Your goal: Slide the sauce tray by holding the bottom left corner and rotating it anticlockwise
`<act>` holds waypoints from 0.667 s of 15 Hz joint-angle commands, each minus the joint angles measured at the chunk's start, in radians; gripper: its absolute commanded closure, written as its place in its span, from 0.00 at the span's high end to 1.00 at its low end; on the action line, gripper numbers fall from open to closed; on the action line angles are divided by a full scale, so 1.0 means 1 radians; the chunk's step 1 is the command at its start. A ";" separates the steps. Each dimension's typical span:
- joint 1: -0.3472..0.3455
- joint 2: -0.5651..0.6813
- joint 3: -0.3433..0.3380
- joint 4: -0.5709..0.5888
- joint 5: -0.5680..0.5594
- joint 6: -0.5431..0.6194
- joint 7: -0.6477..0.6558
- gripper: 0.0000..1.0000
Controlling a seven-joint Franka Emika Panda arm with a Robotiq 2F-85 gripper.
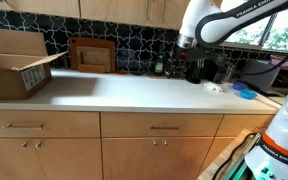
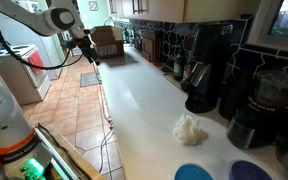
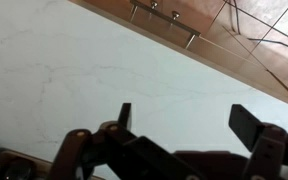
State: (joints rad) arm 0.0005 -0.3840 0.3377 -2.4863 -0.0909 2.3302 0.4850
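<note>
In the wrist view the tool (image 3: 184, 120) (image 1: 172, 68) is released, its fingers (image 3: 246, 125) spread wide with only bare white tabletop (image 3: 84, 70) between them. In an exterior view it hangs in front of the sauce bottles, which are grouped against the backsplash at its 9 o'clock. The tray under them is too small to make out. A wooden tray (image 1: 91, 55) leans at their 9 o'clock, and a cardboard box (image 1: 14, 68) sits farther that way.
</note>
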 commanded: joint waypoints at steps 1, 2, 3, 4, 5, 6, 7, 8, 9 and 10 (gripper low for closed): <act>0.024 0.003 -0.023 0.001 -0.012 -0.002 0.008 1.00; 0.024 0.003 -0.023 0.001 -0.012 -0.002 0.008 1.00; 0.024 0.003 -0.023 0.001 -0.012 -0.002 0.008 1.00; 0.024 0.003 -0.023 0.001 -0.012 -0.002 0.008 1.00; 0.024 0.003 -0.023 0.001 -0.012 -0.002 0.008 1.00; 0.024 0.003 -0.023 0.001 -0.012 -0.002 0.008 1.00; 0.024 0.003 -0.023 0.001 -0.012 -0.002 0.008 1.00; 0.001 0.022 -0.027 0.010 -0.028 0.012 0.035 1.00; -0.014 0.034 -0.033 0.016 -0.039 0.020 0.051 1.00; -0.028 0.052 -0.050 0.024 -0.041 0.032 0.061 1.00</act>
State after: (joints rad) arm -0.0014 -0.3816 0.3227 -2.4847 -0.1010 2.3314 0.5015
